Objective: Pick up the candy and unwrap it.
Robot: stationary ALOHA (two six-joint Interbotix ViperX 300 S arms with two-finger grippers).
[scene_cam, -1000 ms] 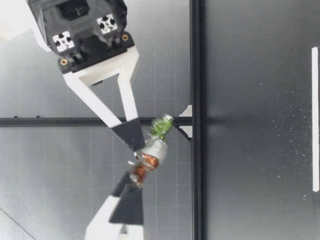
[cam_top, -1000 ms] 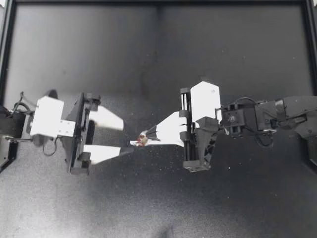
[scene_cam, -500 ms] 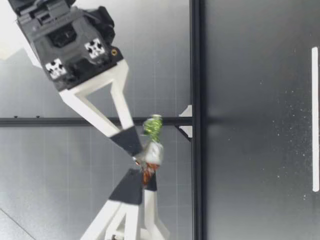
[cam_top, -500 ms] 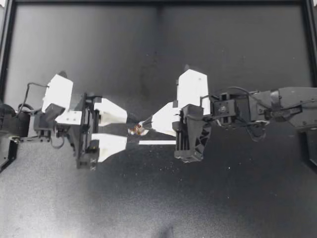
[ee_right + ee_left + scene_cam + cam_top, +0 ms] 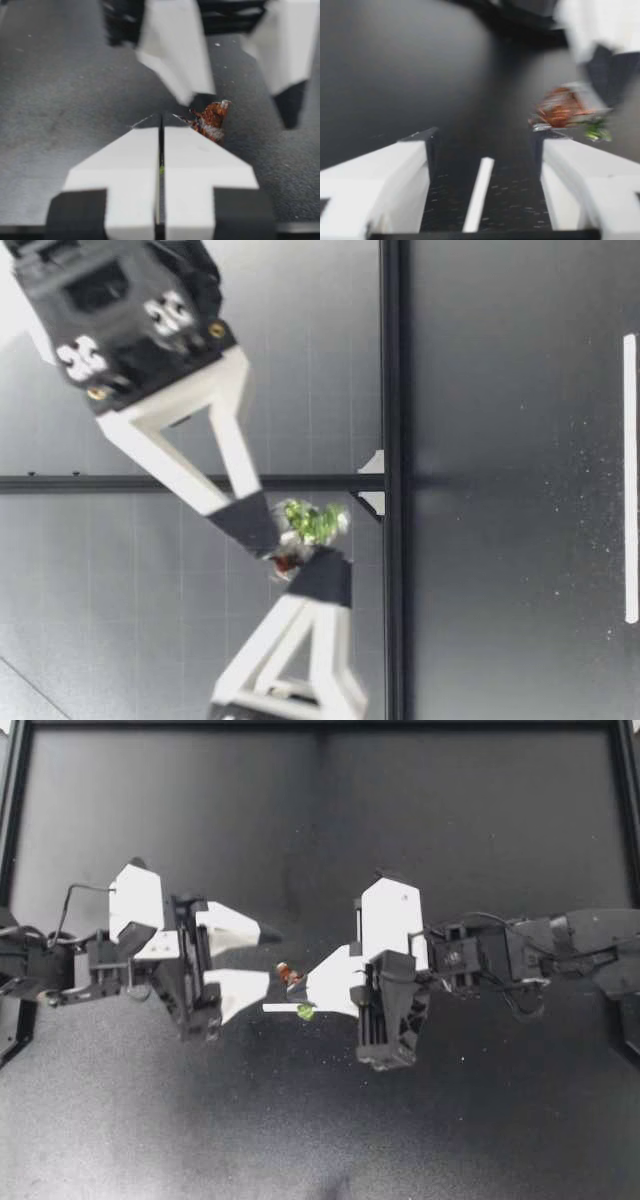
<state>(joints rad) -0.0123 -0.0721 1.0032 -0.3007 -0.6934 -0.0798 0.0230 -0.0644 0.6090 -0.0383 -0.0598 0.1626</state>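
The candy has rolled since half a second ago, baring its green tail. My right gripper, fingers pinched shut on it, holds it mid-scene above the table. My left gripper, jaws spread, has shifted toward the far side. The candy sits just off its near fingertip, likely awaiting a fresh bite on the wrapper.

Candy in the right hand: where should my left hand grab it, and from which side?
I'd take the brown end of the candy: it sticks out free past the shut right hand, facing the open left hand. Come straight in from the left hand's side, shifted so the end sits between its fingers; it now lies ahead of one finger.
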